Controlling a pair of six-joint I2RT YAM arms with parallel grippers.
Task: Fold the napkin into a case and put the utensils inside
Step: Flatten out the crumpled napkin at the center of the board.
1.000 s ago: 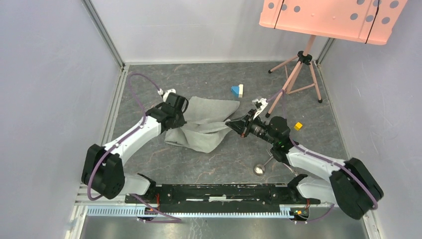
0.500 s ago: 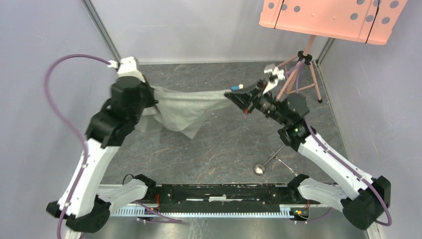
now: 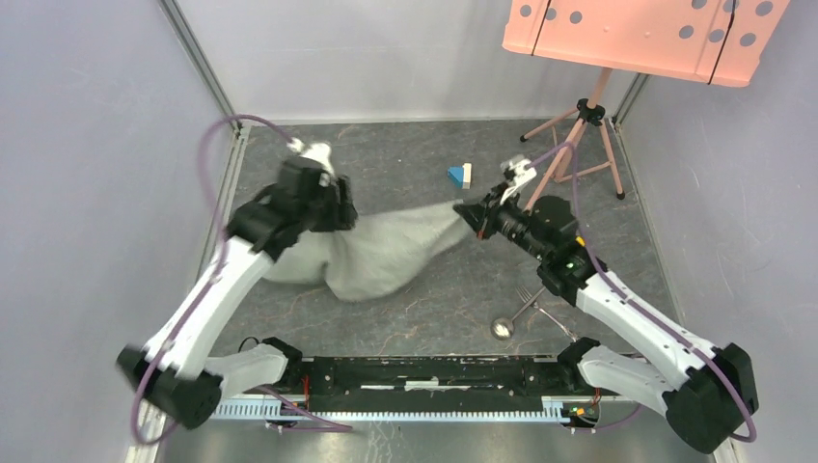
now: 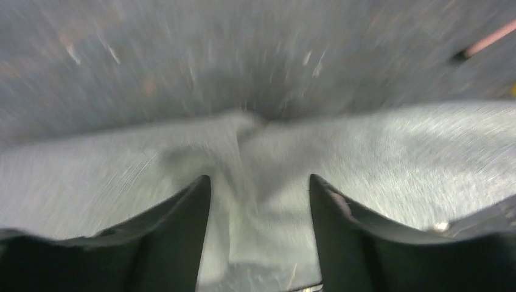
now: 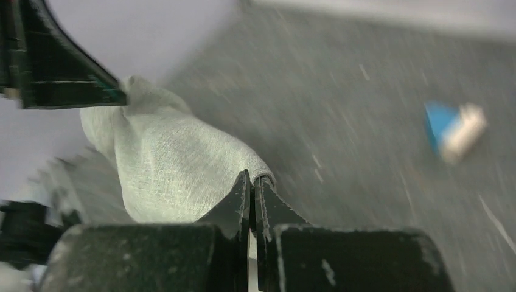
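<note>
Napkin [image 3: 381, 253]: light grey woven cloth, matte, bunched into a slack, creased wedge above the dark mottled table [image 3: 434, 309]. Right gripper [image 5: 252, 176] is clamped on its narrow corner. Left gripper [image 4: 258, 179] has its jaws apart, a raised fold of cloth between them; that view is blurred. Shiny metal spoon [image 3: 502, 329] and fork [image 3: 529, 294] lie near the right arm. Half a second ago the cloth hung higher and tauter; it now sags above the table.

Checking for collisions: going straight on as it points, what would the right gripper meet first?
The napkin it pinches, bunched right ahead of the right gripper; farther along, probably the left gripper, depth unclear.
</note>
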